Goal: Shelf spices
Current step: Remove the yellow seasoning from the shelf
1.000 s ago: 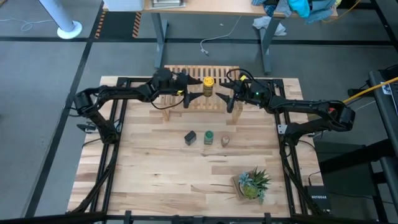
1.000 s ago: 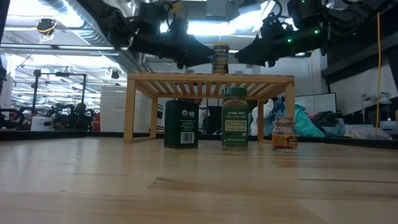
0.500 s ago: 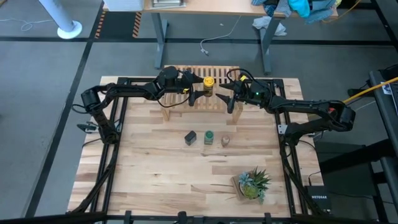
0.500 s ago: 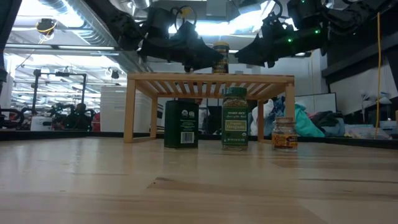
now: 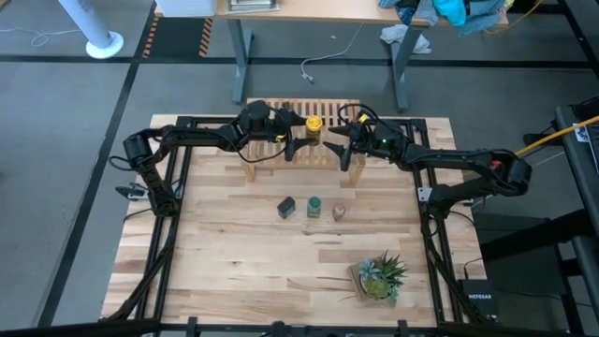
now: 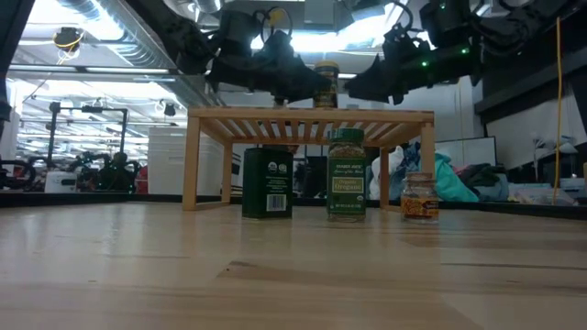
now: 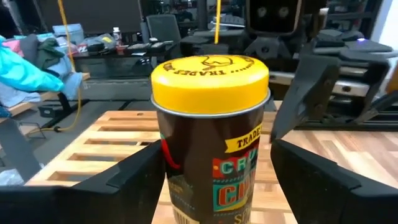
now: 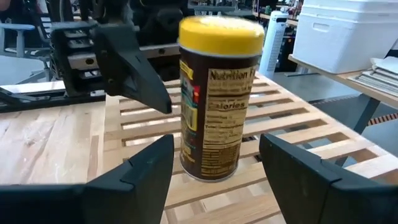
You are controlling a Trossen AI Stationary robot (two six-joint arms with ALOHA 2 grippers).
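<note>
Spices are split between two levels: the yellow-lidded jar point(image 5: 314, 130) stands upright on the slatted top of the shelf point(image 5: 267, 106) at the far side of the table point(image 5: 234, 271), while the black tin point(image 5: 286, 207), the green-lidded jar point(image 5: 314, 206) and the tiny grey-topped jar point(image 5: 339, 212) wait in a row on the tabletop nearer the middle. The left gripper point(image 5: 292, 138) sits just left of the shelved jar with its fingers spread on either side of it; in its wrist view a gap shows between the right finger and the jar's wall, so it looks released rather than clamped. The right gripper point(image 5: 339, 142) hovers just right of the same jar, its fingers parted and holding nothing. A potted plant point(image 5: 379, 276) stands well apart at the near right. As for handling, the yellow-lidded jar looks rigid, with a smooth glossy printed wall that could slip under light pressure, and it is tall for its base, so a nudge high up might tip it on the slats. I would take such a jar around the middle of the body, below the lid. The tin probably wants a grip across its flat faces, and the tiny jar seems light and easy to knock over.
</note>
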